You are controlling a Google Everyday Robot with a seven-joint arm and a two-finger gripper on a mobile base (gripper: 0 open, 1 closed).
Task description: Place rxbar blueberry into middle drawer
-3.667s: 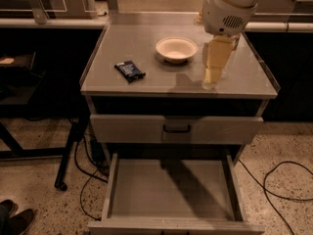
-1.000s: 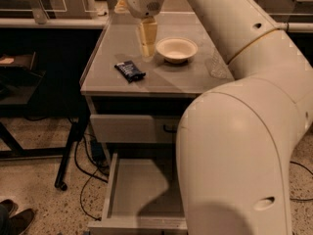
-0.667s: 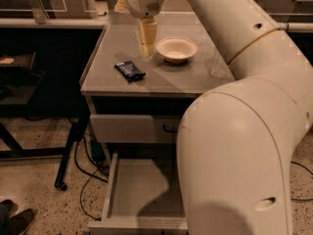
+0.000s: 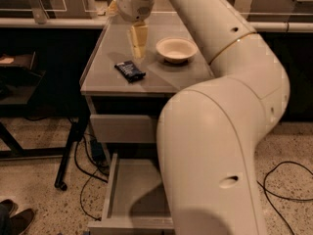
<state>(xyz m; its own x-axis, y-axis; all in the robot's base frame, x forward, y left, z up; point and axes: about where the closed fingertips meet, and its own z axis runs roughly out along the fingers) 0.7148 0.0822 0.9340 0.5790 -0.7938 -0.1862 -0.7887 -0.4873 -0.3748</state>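
Note:
The rxbar blueberry (image 4: 130, 70), a dark flat wrapper with white print, lies on the grey cabinet top (image 4: 107, 80) near its left front. My gripper (image 4: 138, 52) hangs above the top just behind and right of the bar, not touching it, pale yellow fingers pointing down. The open drawer box (image 4: 132, 192) is pulled out low at the cabinet's front, its floor bare; my large white arm hides its right part.
A white bowl (image 4: 176, 49) stands on the top right of the gripper. A closed grey drawer front (image 4: 122, 128) is below the top. Cables lie on the speckled floor; a dark table frame and shoes are at left.
The gripper has swung from the top's right side, past the bowl, to the left near the bar. My arm now covers the right half of the view.

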